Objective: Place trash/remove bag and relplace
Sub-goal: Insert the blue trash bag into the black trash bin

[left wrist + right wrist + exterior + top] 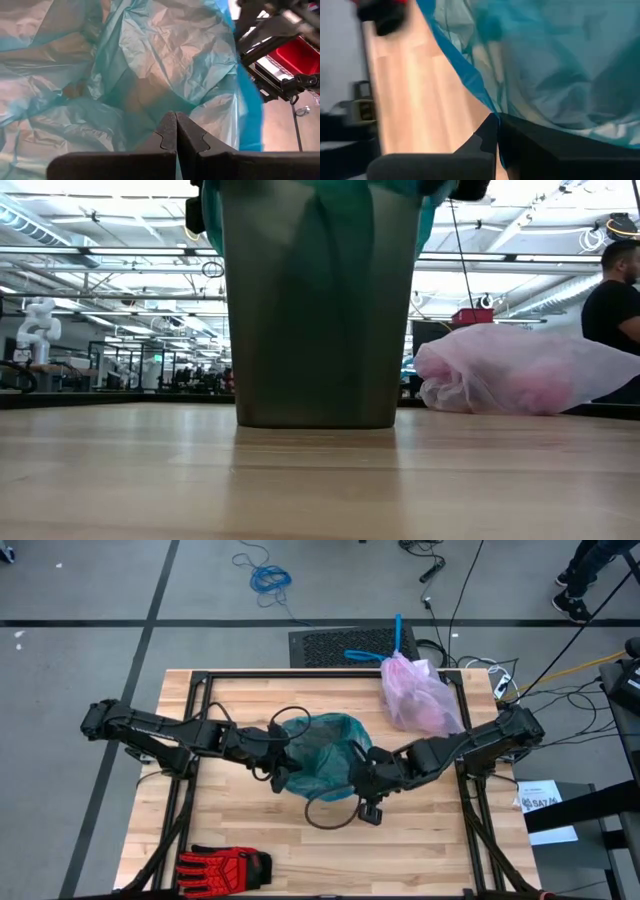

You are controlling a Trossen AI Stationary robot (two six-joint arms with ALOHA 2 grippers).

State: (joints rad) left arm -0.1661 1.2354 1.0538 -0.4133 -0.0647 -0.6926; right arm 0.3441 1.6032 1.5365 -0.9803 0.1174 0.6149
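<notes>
A dark bin (320,330) stands upright in the middle of the table, lined with a teal-green translucent bag (322,755) whose mouth is spread over its rim. My left gripper (281,758) is at the left side of that mouth and my right gripper (360,768) at the right side, both shut on the teal film. The pale pink bag (420,695) lies full on the table's far right part, its blue drawstrings (380,648) trailing over the far edge. The low view also shows the pink bag (530,370) resting on its side. My left gripper (176,122) pinches the teal-green bag's film (165,95) at the left side of its mouth, coming from the table's left. The film spreads crumpled beyond the fingertips. My right gripper (497,122) pinches the bag's rolled edge (482,95) at the right side of its mouth, coming from the right; the edge runs off slanting from the fingertips.
A red and black glove (225,865) lies at the table's near left edge. A dark cable loop (330,815) hangs by the right gripper. Bare wood (430,840) lies near right. A person (615,290) stands beyond the far right side.
</notes>
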